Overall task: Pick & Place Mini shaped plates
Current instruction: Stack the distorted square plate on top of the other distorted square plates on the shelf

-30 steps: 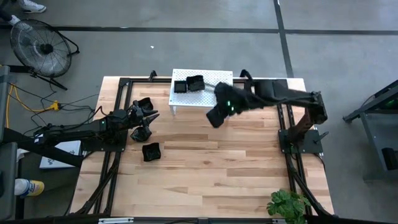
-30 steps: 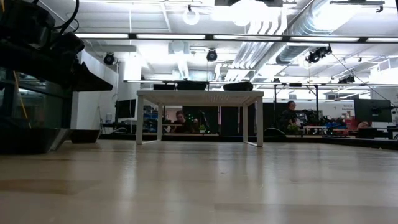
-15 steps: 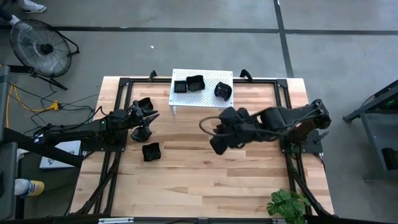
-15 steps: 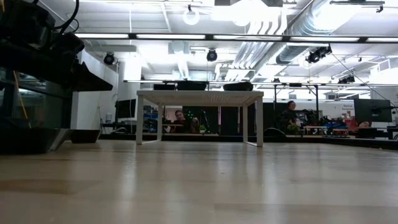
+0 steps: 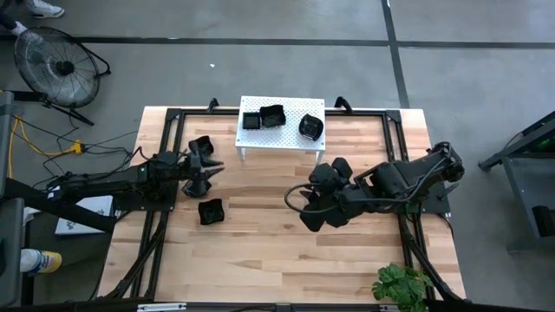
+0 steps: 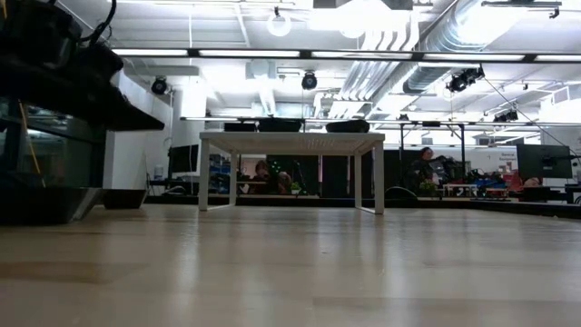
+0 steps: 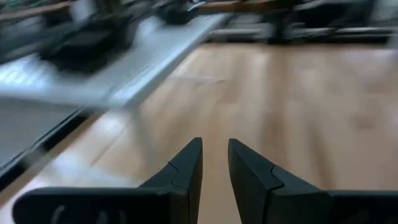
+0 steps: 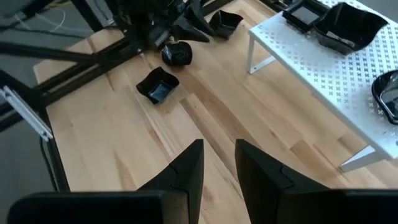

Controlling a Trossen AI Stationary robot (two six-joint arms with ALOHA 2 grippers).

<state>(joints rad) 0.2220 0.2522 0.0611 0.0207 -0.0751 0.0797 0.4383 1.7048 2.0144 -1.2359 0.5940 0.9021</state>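
Observation:
Three mini shaped plates lie on the table's left part: a wavy one (image 5: 210, 211) (image 8: 160, 86), a rounder one (image 5: 198, 185) (image 8: 177, 54) and a third (image 5: 201, 145) (image 8: 225, 22) farther back. Three more rest on the white perforated stand (image 5: 282, 139) (image 8: 311, 62): a square one (image 5: 251, 120), a larger one (image 5: 272, 113) and a round one (image 5: 311, 127). My left gripper (image 5: 211, 164) (image 7: 214, 146) hovers above the left plates, fingers slightly apart and nothing between them. My right gripper (image 5: 303, 204) (image 8: 217, 149) hangs above mid-table, open and empty.
Black frame rails (image 5: 165, 173) run along the table's left and right sides and far edge. Bare wood (image 5: 277, 251) stretches between the plates and the near edge. A potted plant (image 5: 401, 284) stands at the near right corner. A fan (image 5: 54, 65) stands on the floor.
My right gripper has swung away from the stand's right end toward the near edge and mid-table, turning as it went. The round plate it had covered now shows on the stand. My left gripper has turned a little in place.

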